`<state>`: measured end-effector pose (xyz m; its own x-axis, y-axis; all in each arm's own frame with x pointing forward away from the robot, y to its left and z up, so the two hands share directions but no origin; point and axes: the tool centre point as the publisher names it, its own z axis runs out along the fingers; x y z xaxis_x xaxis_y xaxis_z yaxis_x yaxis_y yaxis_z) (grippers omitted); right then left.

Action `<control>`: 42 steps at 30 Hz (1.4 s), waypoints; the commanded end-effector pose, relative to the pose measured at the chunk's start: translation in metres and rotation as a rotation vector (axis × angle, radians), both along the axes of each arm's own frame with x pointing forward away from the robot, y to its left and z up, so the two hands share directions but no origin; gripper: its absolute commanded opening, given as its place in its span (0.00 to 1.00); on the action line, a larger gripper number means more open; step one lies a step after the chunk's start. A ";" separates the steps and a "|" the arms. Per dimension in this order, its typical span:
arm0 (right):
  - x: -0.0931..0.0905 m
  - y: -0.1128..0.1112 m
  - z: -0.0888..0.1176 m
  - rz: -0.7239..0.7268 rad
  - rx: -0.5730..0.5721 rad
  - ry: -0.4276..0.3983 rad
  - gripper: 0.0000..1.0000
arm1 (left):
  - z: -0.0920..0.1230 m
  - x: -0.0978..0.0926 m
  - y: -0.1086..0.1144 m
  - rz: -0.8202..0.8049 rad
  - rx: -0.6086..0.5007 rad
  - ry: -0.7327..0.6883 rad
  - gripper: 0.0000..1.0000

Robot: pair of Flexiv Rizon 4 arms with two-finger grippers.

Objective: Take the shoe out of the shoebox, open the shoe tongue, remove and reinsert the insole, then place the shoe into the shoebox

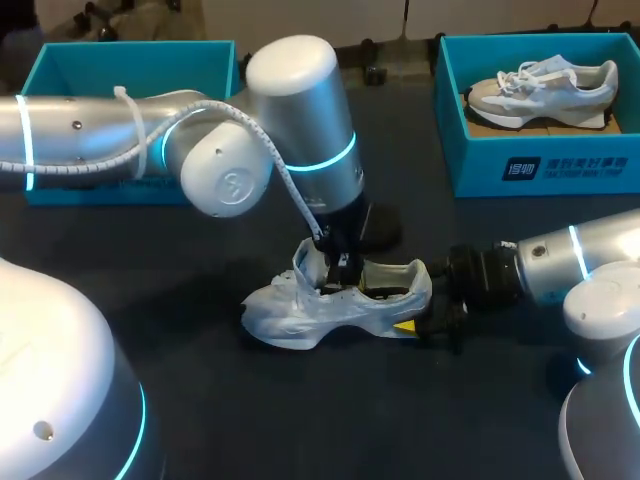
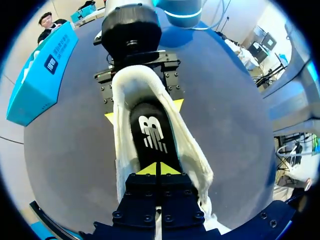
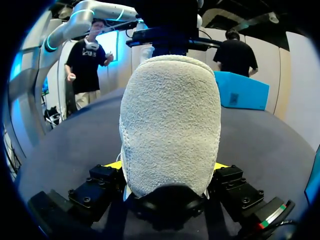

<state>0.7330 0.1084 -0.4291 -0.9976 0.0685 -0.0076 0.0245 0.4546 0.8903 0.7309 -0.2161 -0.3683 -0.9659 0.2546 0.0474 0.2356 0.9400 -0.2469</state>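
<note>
A white knitted sports shoe sits on its sole near the middle of the dark desk, outside both boxes. Its toe points toward your left side and its heel toward your right. Your left arm comes in from the left and reaches down over the shoe. The left jaws are at the shoe's opening, just beside the raised white tongue. In the left wrist view its two yellow fingertips are pressed together right over the black insole, which has a white logo and lies flat inside the shoe. You cannot tell whether anything is pinched between them. Your right arm comes in low from the right. The right jaws are clamped on the shoe's heel, with one yellow fingertip on each side of the rounded, towelling-like heel. The left wrist view shows the same grip from the other end, with a yellow tip against each side of the heel. At the back of the desk stand two open teal cardboard shoeboxes, well apart. The left box is partly hidden behind your left arm. The right box holds a grey and white trainer lying inside it.
</note>
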 end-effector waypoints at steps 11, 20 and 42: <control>0.005 -0.001 -0.010 -0.002 -0.002 -0.001 0.00 | 0.005 -0.007 -0.002 -0.047 -0.037 0.074 0.00; 0.005 -0.001 -0.010 -0.002 -0.002 -0.001 0.00 | -0.017 -0.011 -0.014 -0.092 -0.029 0.126 0.37; 0.005 -0.001 -0.010 -0.002 -0.002 -0.001 0.00 | -0.052 -0.018 -0.019 -0.164 0.005 0.114 0.62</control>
